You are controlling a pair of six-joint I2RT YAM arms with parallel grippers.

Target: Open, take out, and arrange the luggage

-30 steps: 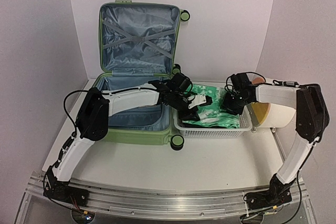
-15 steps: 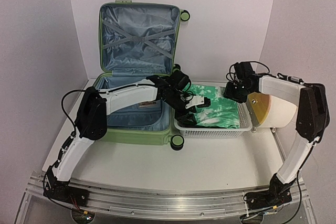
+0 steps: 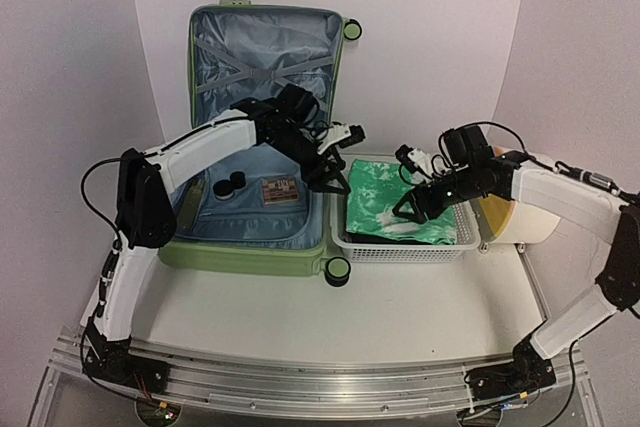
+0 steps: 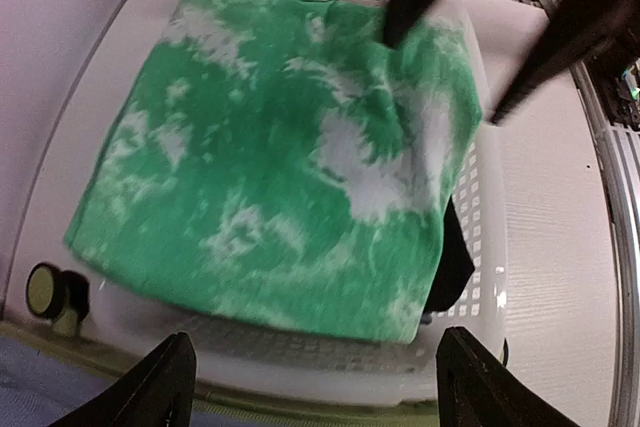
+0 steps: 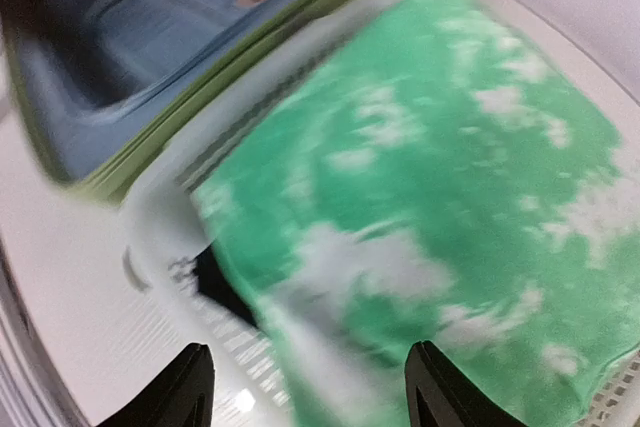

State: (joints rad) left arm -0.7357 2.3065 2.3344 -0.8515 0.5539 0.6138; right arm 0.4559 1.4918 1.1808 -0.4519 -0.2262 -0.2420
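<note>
- The luggage (image 3: 250, 259) lies open at the left of the surface (image 3: 380, 307). Its lower half is flat and its lid (image 3: 262, 67) stands upright against the back wall.
- A white mesh basket (image 3: 400, 247) sits just beside the luggage on its right. A folded green-and-white cloth (image 3: 385, 202) lies flat in it, over something black (image 4: 450, 257).
- The left arm (image 3: 200, 142) reaches across the luggage, and its jaws hang over the seam between case and basket. They are spread wide with nothing between them, and the cloth is below and ahead.
- The right arm (image 3: 560, 192) comes in from the basket's far side. Its jaws are also spread and empty, just above the cloth.
- The step in hand looks like clearing away from the cloth now that it lies in the basket. Both arms should rise straight up before swinging aside, so that no fingertip drags a fold or catches the mesh.
- The cloth's near edge leaves a strip of the black item showing. If it needs squaring, a light nudge from above would serve better than a fresh pinch.
- Two small black round things (image 3: 232, 185) and a printed card (image 3: 277, 190) remain on the lining. The left arm is better placed for them and should come down vertically, keeping away from the case's wall.
- The right arm should keep off the cream cylinder (image 3: 530, 217) behind it.
</note>
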